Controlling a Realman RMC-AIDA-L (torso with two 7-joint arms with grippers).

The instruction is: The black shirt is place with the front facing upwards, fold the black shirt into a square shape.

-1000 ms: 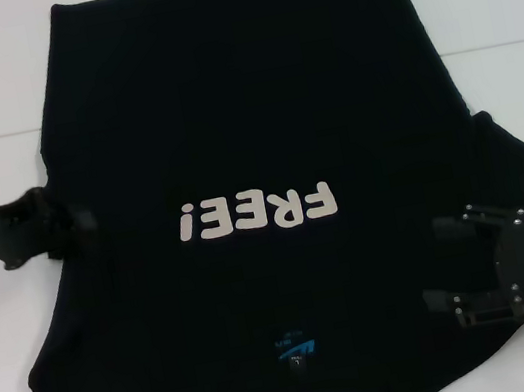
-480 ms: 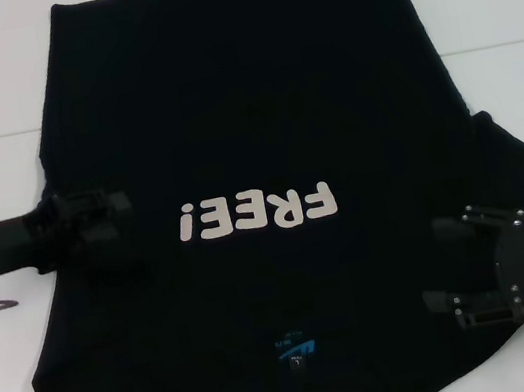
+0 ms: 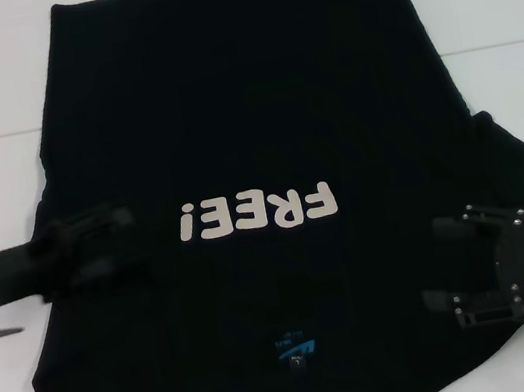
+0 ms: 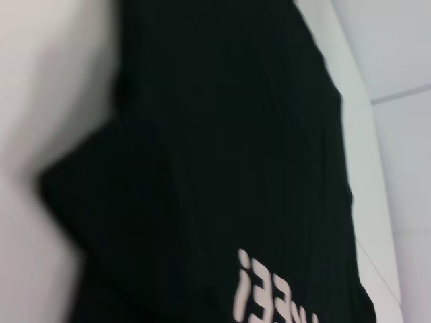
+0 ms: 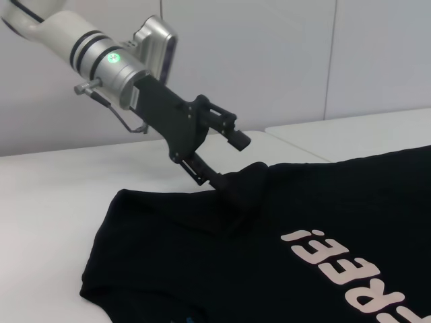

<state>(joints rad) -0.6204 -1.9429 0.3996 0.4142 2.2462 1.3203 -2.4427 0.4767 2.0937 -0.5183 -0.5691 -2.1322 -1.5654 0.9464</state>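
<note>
One black shirt [image 3: 252, 137]; two pincers

The head view looks steeply down on the shirt [image 3: 255, 157] from its collar end. The left wrist view sits close over the shirt [image 4: 222, 168], facing along it. The right wrist view looks low across the shirt [image 5: 269, 229]. All three share the lettering [image 3: 255, 212].

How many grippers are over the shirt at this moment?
2. The left gripper is over the shirt at its left sleeve, beside the lettering. The right gripper is over the right sleeve, nearer the robot.
</note>
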